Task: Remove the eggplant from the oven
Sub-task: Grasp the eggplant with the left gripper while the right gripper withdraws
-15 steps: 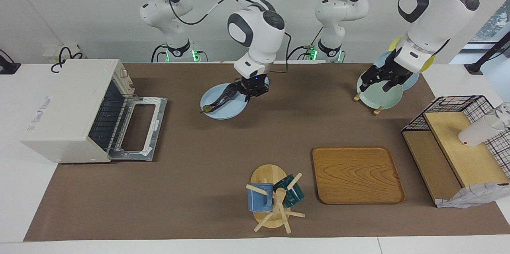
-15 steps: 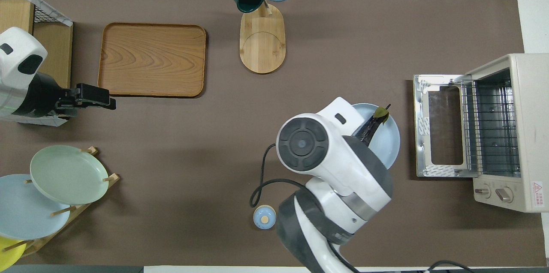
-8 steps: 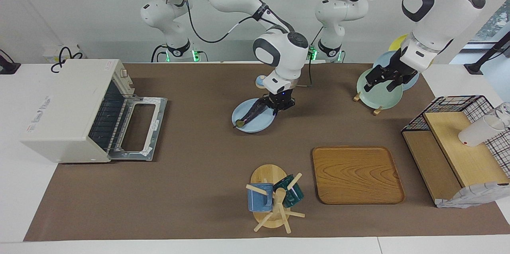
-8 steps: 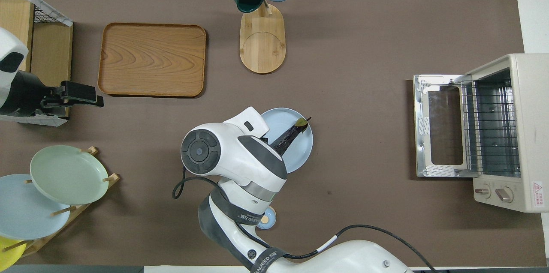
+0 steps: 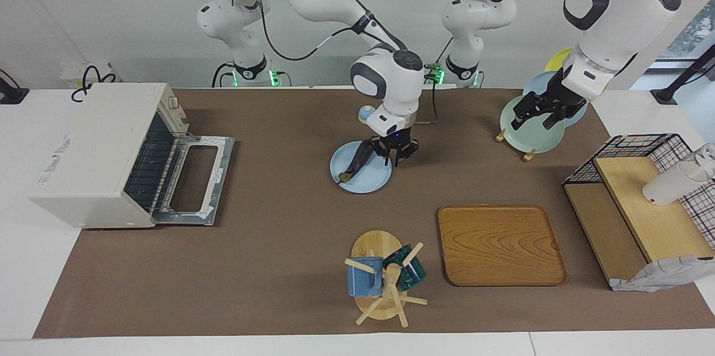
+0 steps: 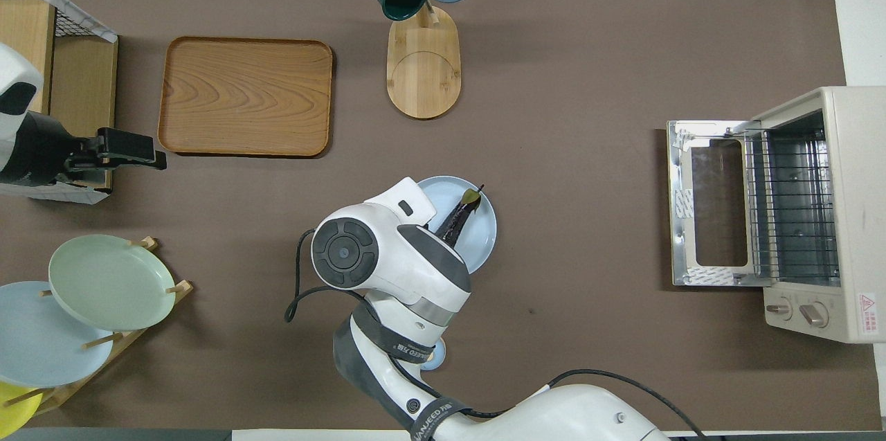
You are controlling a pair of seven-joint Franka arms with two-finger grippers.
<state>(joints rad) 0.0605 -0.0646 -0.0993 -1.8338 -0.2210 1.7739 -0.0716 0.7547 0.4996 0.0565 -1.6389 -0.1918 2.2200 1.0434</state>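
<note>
The right gripper is standing over the blue plate, jaws parting off its rim, the eggplant lying on it, well clear of the open oven; release looks nearly done, so a straight lift is next. Open mat lies around the plate. The left gripper is waiting, jaws spread and empty, between the shelf and the plate rack.

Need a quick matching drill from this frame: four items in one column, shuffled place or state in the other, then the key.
Things:
1. eggplant
2. oven
3. wooden tray
4. left gripper

Places or states:
A. door dropped open, wire rack bare
B. lying on the light blue plate
C. open, between the shelf and the green plate in the rack
D. nothing on it, beside the mug tree

Pairs: 1-B, 2-A, 3-D, 4-C
</note>
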